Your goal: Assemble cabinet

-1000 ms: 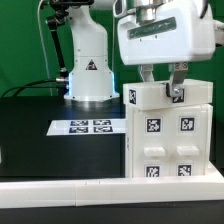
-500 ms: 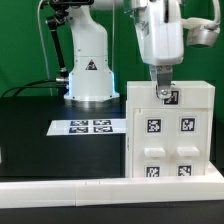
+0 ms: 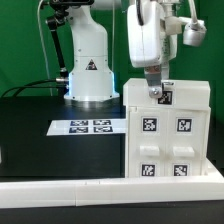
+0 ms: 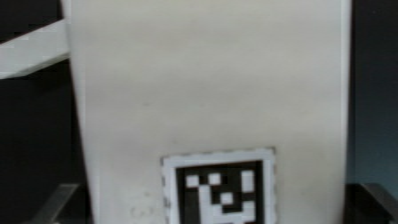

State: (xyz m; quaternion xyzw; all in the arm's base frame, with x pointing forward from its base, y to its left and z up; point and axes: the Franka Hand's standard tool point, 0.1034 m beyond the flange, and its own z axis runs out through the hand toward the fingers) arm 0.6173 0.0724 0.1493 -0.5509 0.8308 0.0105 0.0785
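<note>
**Ana:** Since a second ago, what has moved?

**Ben:** Mostly the wrist; the gripper (image 3: 156,92) has turned about its upright axis, so its broad white housing now shows edge-on; the cabinet (image 3: 167,130) has edged slightly toward the exterior view's left.

**Ana:** Where does the cabinet stand?

**Ben:** Upright on the black table (image 3: 50,140), at its front edge near the corner on the exterior view's right; the marker board (image 3: 88,126) lies flat just beside it, toward the table's middle.

**Ana:** And the one relation that matters?

**Ben:** Straight down; the cabinet lies directly beneath the fingertips, its long axis vertical, and the tips meet its top edge by a tag (image 3: 161,97); the wrist view shows a tall white panel (image 4: 205,100) filling the frame, tagged low (image 4: 221,187).

**Ana:** Are the fingers clenched?

**Ben:** They look drawn close on the top edge; whether they truly grip, I cannot tell; I judge any next move must stay vertical, or the box may tip.
</note>
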